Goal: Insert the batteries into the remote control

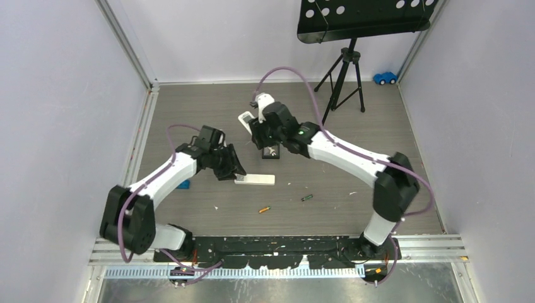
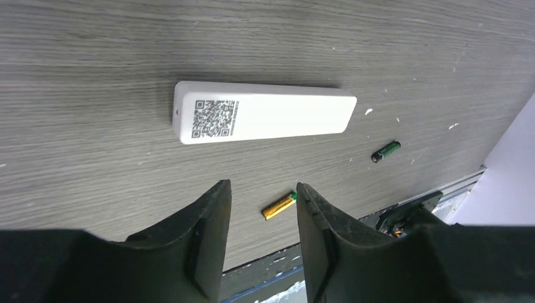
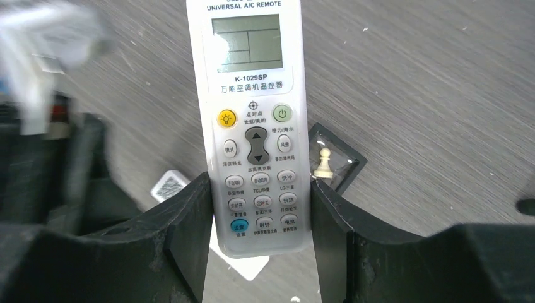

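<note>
Glossy white plastic fills the right wrist view: the remote [image 3: 255,126] faces the camera, with its screen at the far end and rows of rounded, rubbery-looking buttons running to the near end. The right gripper [image 3: 258,189] is clamped on that near end, its black fingers [image 3: 189,227] pressing both long edges. That grip leaves the rest of the body free. I'd judge the back, where a battery bay would sit, has yet to be turned up. The remote looks lifted off the table [image 2: 94,63], a matte, scuffed grey wood-grain. Beside it is a small black tray [image 3: 350,151] holding a white pawn [image 3: 324,163].

On the other side, the left gripper [image 2: 264,188] hangs parted and empty, with nothing between its tapered tips. Just beyond them lies an orange battery [image 2: 279,206], a slim, smooth cylinder that will likely roll. A green-and-black battery [image 2: 385,151] lies farther off, and only these two show. The short remote [image 2: 265,118], flat and round-cornered with its QR label up, lies past them and is not the target.
</note>
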You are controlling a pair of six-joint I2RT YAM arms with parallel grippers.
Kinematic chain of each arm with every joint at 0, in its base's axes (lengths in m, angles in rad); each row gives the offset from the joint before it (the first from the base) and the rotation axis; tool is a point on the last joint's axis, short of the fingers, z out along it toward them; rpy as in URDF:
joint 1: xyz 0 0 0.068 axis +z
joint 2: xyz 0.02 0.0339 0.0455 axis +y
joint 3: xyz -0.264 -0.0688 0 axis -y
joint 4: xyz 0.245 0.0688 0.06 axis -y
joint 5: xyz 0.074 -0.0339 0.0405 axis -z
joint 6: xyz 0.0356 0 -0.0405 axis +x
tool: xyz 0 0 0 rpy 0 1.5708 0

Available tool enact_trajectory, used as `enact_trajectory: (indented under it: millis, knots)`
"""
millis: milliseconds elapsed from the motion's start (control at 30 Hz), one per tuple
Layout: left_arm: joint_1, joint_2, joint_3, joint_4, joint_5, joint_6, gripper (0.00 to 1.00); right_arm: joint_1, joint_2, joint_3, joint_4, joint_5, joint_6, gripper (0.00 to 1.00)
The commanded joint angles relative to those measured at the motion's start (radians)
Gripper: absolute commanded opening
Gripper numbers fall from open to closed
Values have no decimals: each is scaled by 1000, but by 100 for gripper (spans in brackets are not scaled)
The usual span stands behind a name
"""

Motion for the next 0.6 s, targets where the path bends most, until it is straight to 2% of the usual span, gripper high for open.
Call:
enact_trajectory:
  millis: [0,100,400,567]
  knots:
    - [-51,106,-4,133,0,-132,43,6,-188,-94,69,43,111,30]
    - [-108,191,12,165,-20,-201,40,6,-296,-155,48,57,150,30]
    - [-217,365,126,71,-126,-268,24,7,-532,-275,-20,105,228,31]
    - [-235,416,195,28,-203,-284,22,6,-622,-322,-41,129,235,31]
